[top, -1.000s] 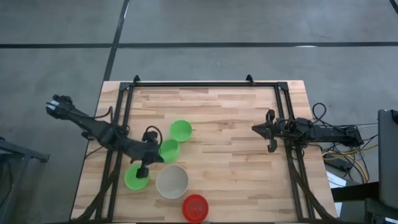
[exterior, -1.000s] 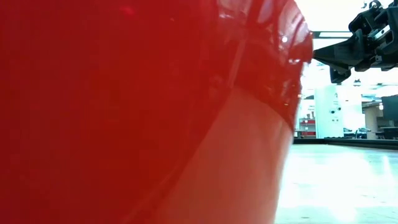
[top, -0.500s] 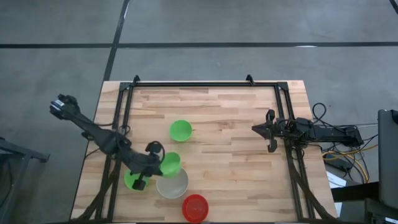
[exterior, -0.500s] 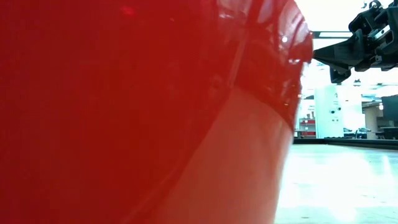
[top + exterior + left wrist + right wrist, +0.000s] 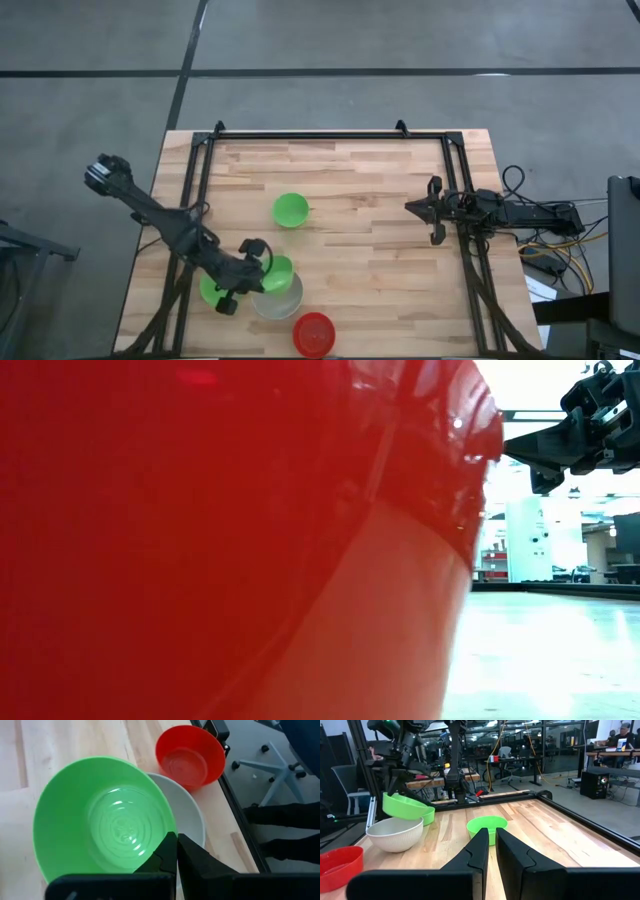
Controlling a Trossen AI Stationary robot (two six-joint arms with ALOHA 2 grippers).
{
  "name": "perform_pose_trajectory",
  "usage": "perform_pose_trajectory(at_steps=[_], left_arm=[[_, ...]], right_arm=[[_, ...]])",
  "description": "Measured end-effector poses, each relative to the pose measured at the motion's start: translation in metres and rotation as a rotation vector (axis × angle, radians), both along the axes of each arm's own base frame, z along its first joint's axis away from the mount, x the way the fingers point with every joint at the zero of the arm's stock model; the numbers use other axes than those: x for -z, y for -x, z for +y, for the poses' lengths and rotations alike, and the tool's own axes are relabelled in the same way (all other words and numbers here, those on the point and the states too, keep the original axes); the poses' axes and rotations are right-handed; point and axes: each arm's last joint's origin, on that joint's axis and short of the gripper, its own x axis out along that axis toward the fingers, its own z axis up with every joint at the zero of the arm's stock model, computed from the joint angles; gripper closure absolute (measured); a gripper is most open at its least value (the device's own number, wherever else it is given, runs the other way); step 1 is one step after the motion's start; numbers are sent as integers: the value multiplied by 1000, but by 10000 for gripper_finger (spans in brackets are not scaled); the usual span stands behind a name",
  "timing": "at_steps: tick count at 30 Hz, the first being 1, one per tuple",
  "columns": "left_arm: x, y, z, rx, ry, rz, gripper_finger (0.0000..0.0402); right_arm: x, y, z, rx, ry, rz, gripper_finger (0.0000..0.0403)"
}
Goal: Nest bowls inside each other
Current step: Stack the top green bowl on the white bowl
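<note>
My left gripper (image 5: 176, 851) clamps a green bowl (image 5: 100, 820) just above the white bowl (image 5: 395, 834); nothing nested yet, four bowls left.

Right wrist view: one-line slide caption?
Left gripper holds a tilted green bowl above the white bowl; red bowl and another green bowl sit apart.
</note>
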Motion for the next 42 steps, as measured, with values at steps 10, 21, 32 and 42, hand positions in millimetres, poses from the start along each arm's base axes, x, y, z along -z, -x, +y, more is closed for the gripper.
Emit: perform_pose_trajectory(at_steps=[10, 21, 32, 42], left_arm=[[9, -6, -6, 13, -23, 18, 397], [23, -16, -13, 21, -45, 42, 397], [35, -18, -22, 7, -48, 94, 397], [38, -12, -35, 39, -41, 99, 397]], right_arm=[[0, 0, 0, 0, 0, 0, 369], [0, 0, 0, 0, 1, 0, 369], [0, 0, 0, 0, 2, 0, 369], [0, 0, 0, 0, 2, 0, 369]])
